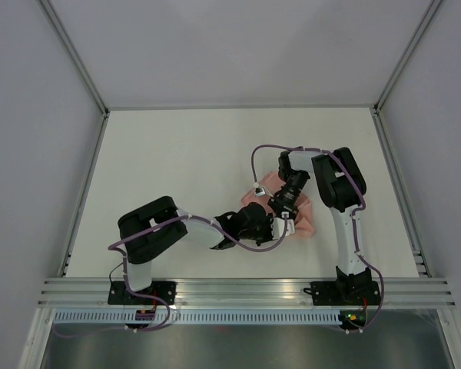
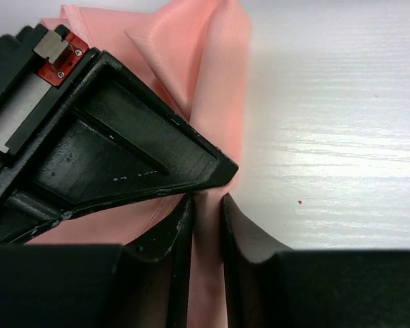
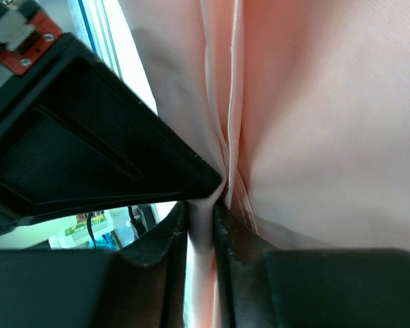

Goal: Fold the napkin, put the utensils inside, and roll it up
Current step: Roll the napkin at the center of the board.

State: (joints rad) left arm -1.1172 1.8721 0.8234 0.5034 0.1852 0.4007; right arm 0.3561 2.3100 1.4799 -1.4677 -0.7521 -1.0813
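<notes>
The napkin (image 1: 306, 218) is a pale pink cloth bunched up on the white table right of centre, partly hidden under both arms. My left gripper (image 1: 283, 227) reaches in from the left. In the left wrist view its jaws (image 2: 206, 205) are shut on a narrow fold of the napkin (image 2: 205, 61). My right gripper (image 1: 281, 208) comes down from the far side. In the right wrist view its jaws (image 3: 201, 208) pinch a hemmed fold of the napkin (image 3: 328, 102), which hangs lifted close to the camera. The two grippers are almost touching. The utensils are out of view.
A black triangular gripper frame with a red tag (image 2: 61, 58) fills the upper left of the left wrist view, close against the cloth. A similar one (image 3: 27, 41) shows in the right wrist view. An aluminium rail (image 1: 246, 292) runs along the near edge, and walls enclose the table (image 1: 177, 161).
</notes>
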